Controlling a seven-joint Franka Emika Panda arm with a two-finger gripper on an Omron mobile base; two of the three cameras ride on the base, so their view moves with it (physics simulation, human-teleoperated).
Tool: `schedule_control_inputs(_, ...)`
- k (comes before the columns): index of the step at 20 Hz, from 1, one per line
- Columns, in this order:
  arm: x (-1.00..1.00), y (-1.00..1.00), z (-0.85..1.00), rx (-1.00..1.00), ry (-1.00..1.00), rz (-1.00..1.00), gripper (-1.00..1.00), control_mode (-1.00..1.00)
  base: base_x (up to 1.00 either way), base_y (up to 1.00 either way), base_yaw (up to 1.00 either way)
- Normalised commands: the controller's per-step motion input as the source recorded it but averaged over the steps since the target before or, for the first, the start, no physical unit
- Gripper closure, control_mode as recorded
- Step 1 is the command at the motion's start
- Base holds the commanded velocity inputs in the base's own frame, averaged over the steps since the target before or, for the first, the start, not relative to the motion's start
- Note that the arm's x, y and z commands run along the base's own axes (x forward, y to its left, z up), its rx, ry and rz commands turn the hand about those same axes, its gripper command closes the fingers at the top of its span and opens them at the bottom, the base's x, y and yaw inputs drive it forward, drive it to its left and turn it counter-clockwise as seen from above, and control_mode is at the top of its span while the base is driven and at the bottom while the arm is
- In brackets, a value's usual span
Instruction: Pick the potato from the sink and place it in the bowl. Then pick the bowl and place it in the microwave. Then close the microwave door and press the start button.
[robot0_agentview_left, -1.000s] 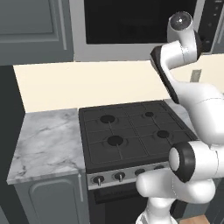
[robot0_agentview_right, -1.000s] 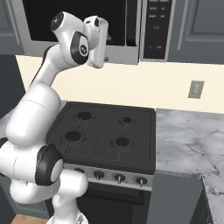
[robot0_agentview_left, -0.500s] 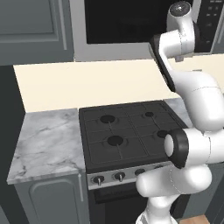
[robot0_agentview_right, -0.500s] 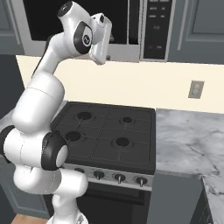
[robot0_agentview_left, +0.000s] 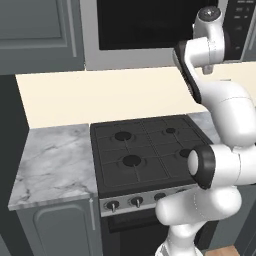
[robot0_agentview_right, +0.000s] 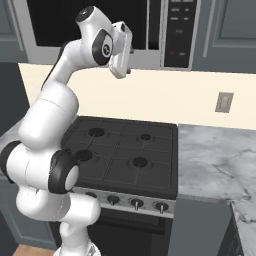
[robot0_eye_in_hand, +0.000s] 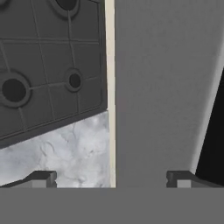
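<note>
The microwave (robot0_agentview_left: 150, 56) hangs above the stove, and its door (robot0_agentview_right: 75, 22) with the black glass window lies flush with the front. Its dark control panel (robot0_agentview_right: 180, 30) is at the right. My gripper (robot0_agentview_right: 123, 73) is raised in front of the microwave's lower edge, just left of the panel, and points forward. In the hand view the gripper (robot0_eye_in_hand: 112, 178) is open, its fingertips (robot0_eye_in_hand: 41, 177) wide apart with nothing between them. The microwave's grey surface (robot0_eye_in_hand: 162, 87) is close ahead there. The potato, the sink and the bowl are out of view.
A black gas stove (robot0_agentview_left: 145, 150) with front knobs stands below the microwave, between marble counters on the left (robot0_agentview_left: 55, 160) and right (robot0_agentview_right: 220, 165). A cream backsplash (robot0_agentview_left: 110, 95) runs behind them, with a wall outlet (robot0_agentview_right: 224, 102). Grey cabinets (robot0_agentview_left: 40, 30) flank the microwave.
The wrist has risen and the hand has shifted slightly right along the microwave's lower edge. The base and the scene have stayed still.
</note>
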Motion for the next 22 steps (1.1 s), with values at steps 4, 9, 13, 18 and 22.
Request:
schedule_control_inputs(4,0.65,-0.27,-0.68,0.0,0.05,0.04,-1.0,-1.0,0.0,0.0,0.0)
schedule_control_inputs(9,0.61,-0.12,-0.42,0.0,0.01,0.05,-1.0,-1.0,0.0,0.0,0.0)
schedule_control_inputs(13,-0.1,0.08,-0.05,0.0,-0.04,0.04,-1.0,-1.0,0.0,0.0,0.0)
schedule_control_inputs(18,-0.89,0.07,0.14,0.1,-0.05,0.08,-1.0,-1.0,0.0,0.0,0.0)
schedule_control_inputs(22,-0.96,-0.38,0.08,0.2,-0.01,0.15,-1.0,-1.0,0.0,0.0,0.0)
